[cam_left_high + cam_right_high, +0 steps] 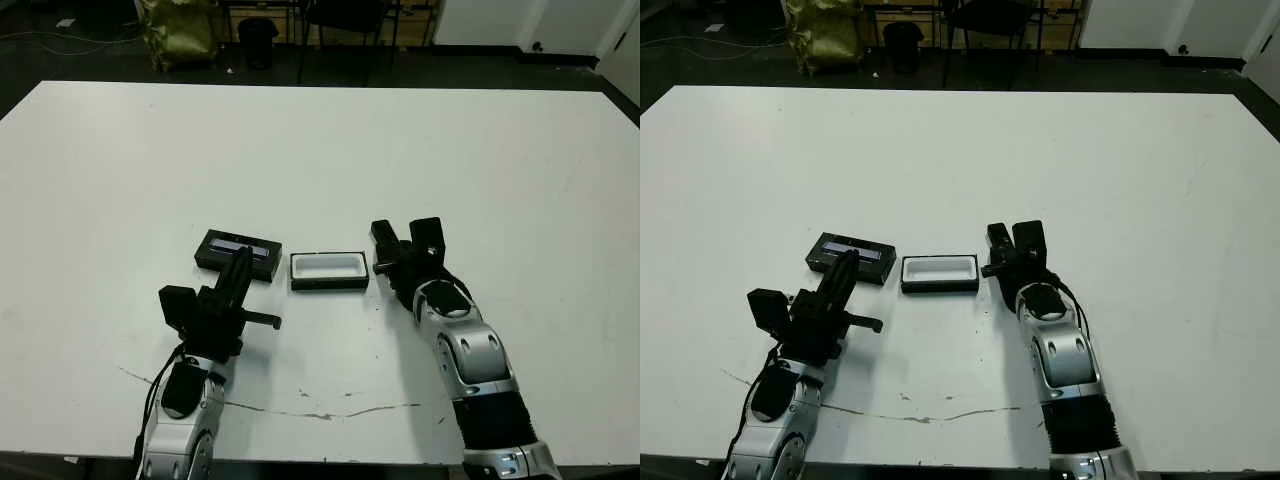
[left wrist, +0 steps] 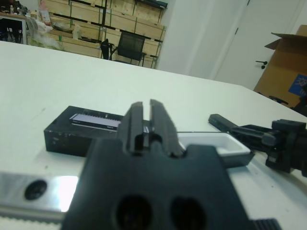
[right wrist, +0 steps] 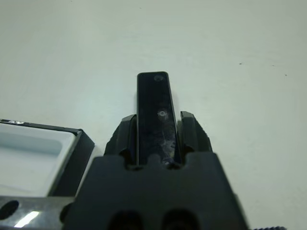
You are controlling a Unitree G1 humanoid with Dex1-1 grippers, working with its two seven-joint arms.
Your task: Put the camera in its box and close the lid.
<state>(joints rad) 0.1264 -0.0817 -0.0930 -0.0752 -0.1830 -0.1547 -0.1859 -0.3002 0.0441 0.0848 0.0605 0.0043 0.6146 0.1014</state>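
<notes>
From the head camera, the right gripper [image 1: 385, 252] has its two fingers closing on the camera [image 1: 383, 236], the slim black bar just beside the right end of the box [image 1: 328, 271]; whether the bar touches the table [image 1: 480, 160] cannot be told. The box, white lining up, sits between the two grippers, and the lid [image 1: 236, 252] lies just beyond its left end, under and ahead of the left gripper [image 1: 240, 262], whose fingers are pressed together with nothing between them. In the left wrist view, that gripper's fingers [image 2: 158, 122] stand nearly touching, only a thin slit dividing them, pointing over the lid [image 2: 81, 125] with its pale window strip; the box [image 2: 218, 143] shows just past the fingertips to one side, and farther on the other gripper has the camera [image 2: 221, 122] out level between its fingers. In the right wrist view, the camera [image 3: 156, 115] stands between the two fingers [image 3: 192, 132], not yet squeezed, with a small gap still on its right side, its far end sticking well past the fingertips, while a corner of the box [image 3: 72, 153] lies close beside the gripper.
</notes>
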